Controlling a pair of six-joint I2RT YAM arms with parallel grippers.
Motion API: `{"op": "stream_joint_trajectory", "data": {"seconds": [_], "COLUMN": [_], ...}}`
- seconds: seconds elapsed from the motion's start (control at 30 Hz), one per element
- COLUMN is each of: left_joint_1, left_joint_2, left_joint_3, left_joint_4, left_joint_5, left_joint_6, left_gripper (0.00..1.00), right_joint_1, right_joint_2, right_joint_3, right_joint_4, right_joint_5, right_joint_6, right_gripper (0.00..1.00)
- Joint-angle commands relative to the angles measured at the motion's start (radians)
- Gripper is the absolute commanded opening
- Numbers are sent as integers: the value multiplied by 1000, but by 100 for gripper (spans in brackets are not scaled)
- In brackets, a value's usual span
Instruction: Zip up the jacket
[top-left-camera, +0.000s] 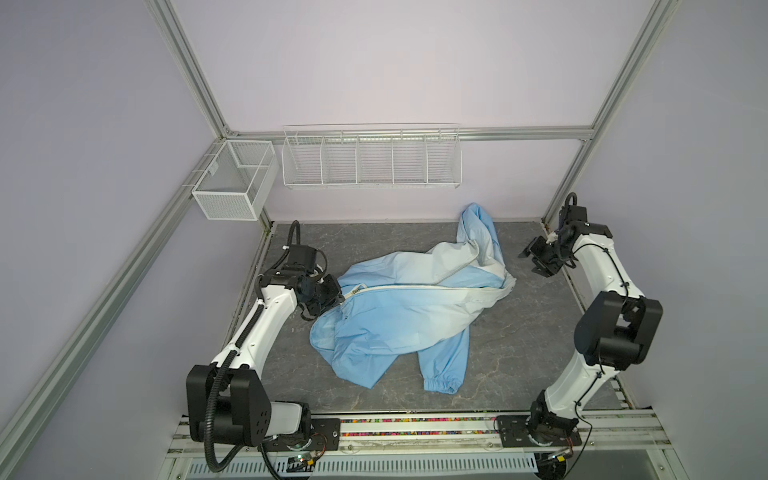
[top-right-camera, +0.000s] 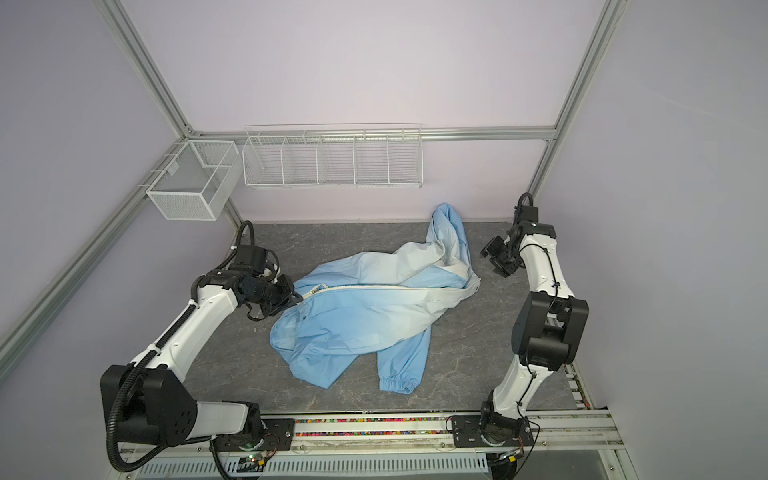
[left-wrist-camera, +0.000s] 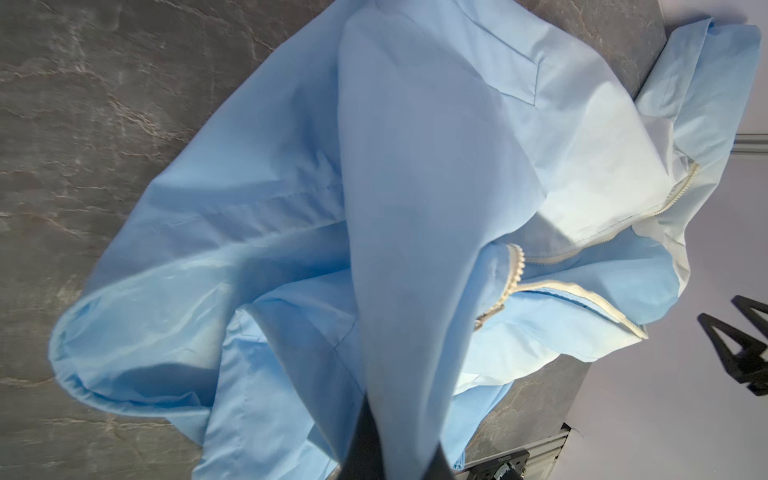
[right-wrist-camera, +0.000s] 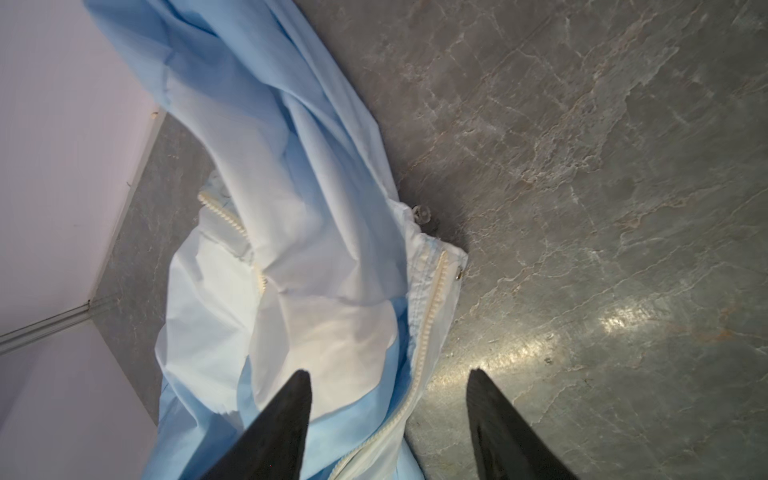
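The light-blue jacket (top-left-camera: 399, 320) (top-right-camera: 357, 324) lies crumpled in the middle of the grey table, one sleeve end resting up against the back wall. Its cream zipper (top-left-camera: 415, 286) (top-right-camera: 374, 287) runs across it from left to right. My left gripper (top-left-camera: 332, 301) (top-right-camera: 291, 301) is at the jacket's left end, shut on a fold of the blue fabric (left-wrist-camera: 415, 291) that rises from between its fingers (left-wrist-camera: 365, 440). My right gripper (top-left-camera: 536, 259) (top-right-camera: 492, 257) hangs open in the air, beyond the jacket's right end. In the right wrist view it (right-wrist-camera: 390, 374) is above the zipper's edge (right-wrist-camera: 432, 307), touching nothing.
A gathered sleeve cuff (top-left-camera: 440, 384) lies towards the table's front. A mesh basket (top-left-camera: 232, 178) hangs on the left frame and a wire rack (top-left-camera: 372, 160) on the back wall. Bare table (top-left-camera: 519, 353) shows to the right of the jacket.
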Motion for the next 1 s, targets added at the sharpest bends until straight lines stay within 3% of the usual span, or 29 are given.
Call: {"op": "stream_joint_trajectory", "data": {"seconds": [0.0, 0.47, 0.67, 0.77, 0.97], "left_joint_1": [2, 2, 2, 2, 17], "left_joint_2": [2, -1, 2, 4, 17], "left_joint_3": [-17, -27, -25, -22, -15], "left_joint_4": [11, 9, 10, 9, -28], "left_joint_5": [-7, -11, 15, 26, -14], "left_joint_6": [-18, -40, -34, -25, -10], "left_gripper": [0, 0, 0, 0, 0], "right_joint_1": [-27, 1, 7, 4, -45], "right_joint_2": [33, 135, 172, 167, 38], "right_joint_3": [-100, -152, -157, -139, -61], "right_joint_4": [63, 177, 221, 211, 60], "right_joint_5": [-65, -129, -149, -150, -69], "right_joint_6": [30, 64, 77, 75, 59], "right_gripper": [62, 60, 36, 9, 7]}}
